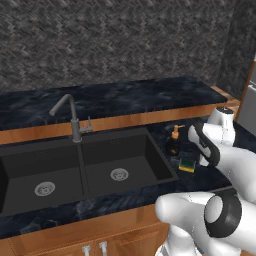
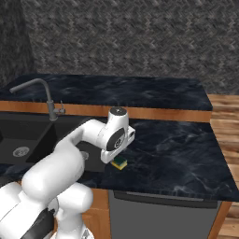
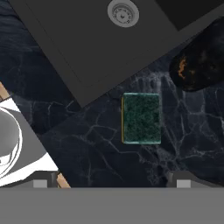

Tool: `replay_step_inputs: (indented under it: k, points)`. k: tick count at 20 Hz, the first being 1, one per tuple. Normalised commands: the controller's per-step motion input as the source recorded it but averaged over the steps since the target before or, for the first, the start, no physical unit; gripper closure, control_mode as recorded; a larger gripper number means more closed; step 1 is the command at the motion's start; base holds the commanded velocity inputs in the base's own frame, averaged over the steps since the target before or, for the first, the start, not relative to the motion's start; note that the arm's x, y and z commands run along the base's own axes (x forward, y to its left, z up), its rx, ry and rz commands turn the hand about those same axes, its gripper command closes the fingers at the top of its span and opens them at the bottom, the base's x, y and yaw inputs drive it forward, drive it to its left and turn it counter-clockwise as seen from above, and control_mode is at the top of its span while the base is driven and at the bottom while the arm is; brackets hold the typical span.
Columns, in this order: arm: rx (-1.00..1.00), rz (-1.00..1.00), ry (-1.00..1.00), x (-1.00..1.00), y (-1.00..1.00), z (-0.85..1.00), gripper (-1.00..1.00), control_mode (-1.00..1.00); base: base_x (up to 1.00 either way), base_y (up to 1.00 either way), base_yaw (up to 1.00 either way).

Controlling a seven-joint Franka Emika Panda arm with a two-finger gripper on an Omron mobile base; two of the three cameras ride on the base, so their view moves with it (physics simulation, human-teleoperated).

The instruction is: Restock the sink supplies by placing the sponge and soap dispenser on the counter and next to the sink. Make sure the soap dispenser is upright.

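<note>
In the hand view the sponge [image 3: 141,118] lies flat at the centre of the frame, green side up, on the dark marbled worktop [image 3: 87,144]. It is just beside the straight rim of the sink [image 3: 87,48], which crosses the upper half of the frame on a slant, with a narrow strip of bare stone between sponge and rim. The end effector [image 3: 111,181] stands open above it: its two fingertips [image 3: 43,181] sit wide apart at the bottom of the frame, clear of the sponge on both sides and holding nothing. The soap dispenser [image 3: 199,61] shows at the upper right, dark with orange marks, near the sponge but apart from it.

In the left base view the dispenser [image 1: 174,140] stands upright right of centre, just beside the sink's right rim [image 1: 162,155], the sponge [image 1: 187,164] lower right of it. In the right base view, open worktop [image 2: 172,149] stretches right of the sponge [image 2: 119,163] towards the dark right-hand edge.
</note>
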Motion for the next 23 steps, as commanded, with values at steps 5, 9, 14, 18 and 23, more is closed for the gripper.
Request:
replay_step_inputs:
  k: [5,9,14,18,23]
  points:
    - [0.0,-0.12,-0.07,-0.74,0.09,0.76,-1.0,-1.0,0.0,0.0,0.0]
    - [0.0,-0.13,-0.05,-0.44,0.23,0.93,-1.0,-1.0,0.0,0.0,0.0]
    - [-0.02,-0.12,-0.01,-0.17,0.3,0.98,-1.0,-1.0,0.0,0.0,0.0]
    - [-0.06,-0.08,0.0,-0.01,0.43,0.82,-1.0,-1.0,0.0,0.0,0.0]
    - [-0.02,-0.02,0.0,0.0,0.24,0.2,-1.0,-1.0,0.0,0.0,0.0]
